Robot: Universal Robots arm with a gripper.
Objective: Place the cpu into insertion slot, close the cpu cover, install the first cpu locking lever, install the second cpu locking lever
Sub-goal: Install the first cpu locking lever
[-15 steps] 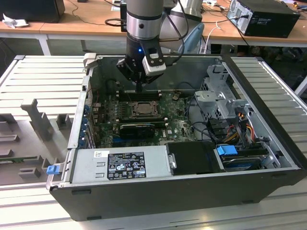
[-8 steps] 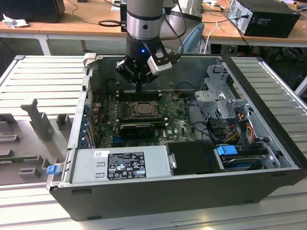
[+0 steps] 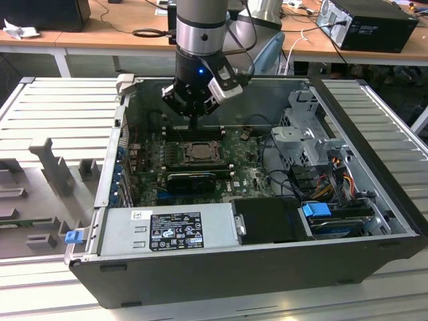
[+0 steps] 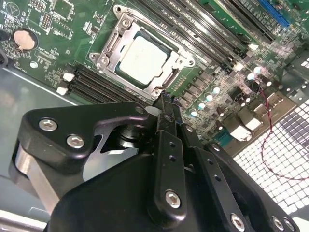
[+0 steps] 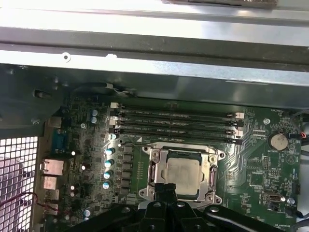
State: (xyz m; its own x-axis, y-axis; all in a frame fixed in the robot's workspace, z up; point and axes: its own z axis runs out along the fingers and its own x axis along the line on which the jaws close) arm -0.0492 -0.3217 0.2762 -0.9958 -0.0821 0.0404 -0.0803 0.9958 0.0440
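Nearest the camera in the exterior view is the silver power supply (image 3: 167, 231), against the near wall of the open computer case (image 3: 221, 281). Beyond it lies the green board (image 3: 251, 175), with the insertion slot (image 3: 198, 152) set towards the far edge of the board. The gripper (image 3: 194, 124) hangs just above the far rim of that slot, narrowed to a thin point.

In the second wrist view the black gripper (image 4: 164, 99) has its fingers (image 4: 167, 145) pressed together with nothing visible between them, and their tip is just beside one corner of the slot. The cpu (image 4: 143, 60) lies flat and square inside the slot. The cpu cover (image 4: 111, 44) looks folded down around it, with the grey top showing through the cover's window. So seating the chip and closing the cover appear done.

In the first wrist view the cpu (image 5: 182, 172) again sits level in the slot, framed by the cpu cover (image 5: 157, 170), alongside the long memory slots (image 5: 174, 123). The gripper (image 5: 167, 189) tips meet at the slot's rim. I cannot tell whether either locking lever is hooked down, so that part of the task seems to be the work in hand.
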